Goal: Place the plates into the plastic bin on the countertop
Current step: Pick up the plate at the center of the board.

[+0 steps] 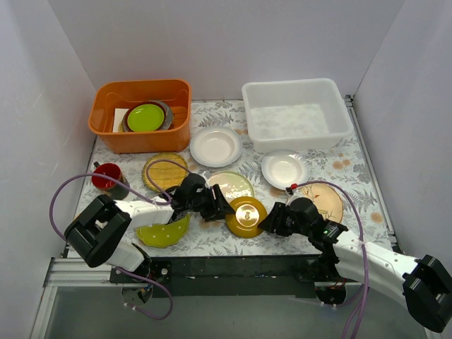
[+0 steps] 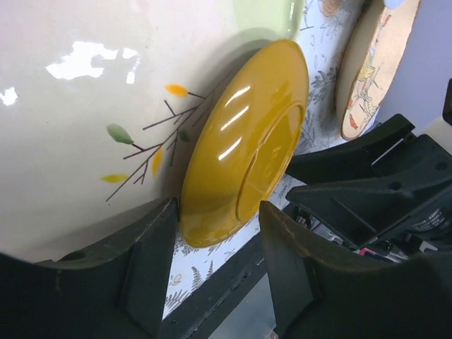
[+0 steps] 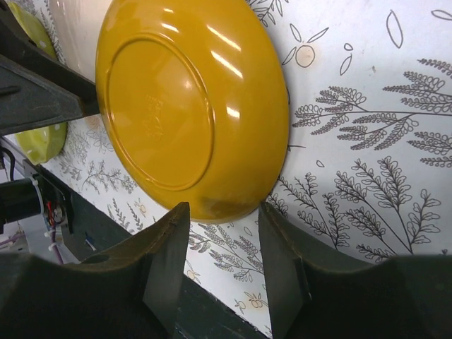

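Observation:
A mustard yellow plate [image 1: 246, 216] [image 3: 191, 106] lies tilted with its underside showing, leaning on the pale green plate [image 1: 229, 185] [image 2: 85, 106]. My left gripper [image 1: 224, 208] [image 2: 217, 208] is open at its left rim; the rim touches one finger. My right gripper [image 1: 268, 220] [image 3: 224, 206] is open at its right rim, which sits just at the fingertips. The plastic bin [image 1: 293, 120] stands empty at the back right of the countertop [image 1: 353, 176]. Two white plates [image 1: 215, 146] [image 1: 283, 169], a woven plate [image 1: 165, 171], a dotted lime plate [image 1: 164, 232] and a floral plate [image 1: 327, 201] lie around.
An orange tub [image 1: 106, 131] at the back left holds a lime-green plate on grey dishes [image 1: 146, 116]. A red mug [image 1: 106, 176] stands at the left edge. A black rail [image 1: 233, 268] runs along the near edge. White walls close in three sides.

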Motion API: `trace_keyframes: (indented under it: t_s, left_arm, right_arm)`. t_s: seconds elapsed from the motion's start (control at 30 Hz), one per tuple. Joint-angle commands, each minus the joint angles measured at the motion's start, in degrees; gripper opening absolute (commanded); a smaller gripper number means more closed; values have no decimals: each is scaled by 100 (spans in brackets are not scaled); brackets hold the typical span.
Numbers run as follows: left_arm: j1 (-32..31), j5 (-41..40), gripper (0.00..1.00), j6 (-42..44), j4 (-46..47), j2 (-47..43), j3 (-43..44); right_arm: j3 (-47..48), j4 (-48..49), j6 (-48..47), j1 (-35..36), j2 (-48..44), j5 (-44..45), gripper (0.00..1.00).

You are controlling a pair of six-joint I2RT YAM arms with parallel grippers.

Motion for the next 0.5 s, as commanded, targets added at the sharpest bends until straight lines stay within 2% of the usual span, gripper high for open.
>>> trace_keyframes:
  t_s: [0.0, 0.27, 0.47]
  left_arm:
    - [-91, 104, 46, 167, 343, -510, -130]
    - [-241, 279, 45, 281, 458, -1266, -52]
    - [-487, 324, 46, 290, 449, -917, 388]
  right_arm:
    - [-51, 333, -17, -28, 5, -71, 52]
    - [-78, 439, -78, -28, -74, -80, 52]
    - [221, 27, -552, -28, -381, 51, 55]
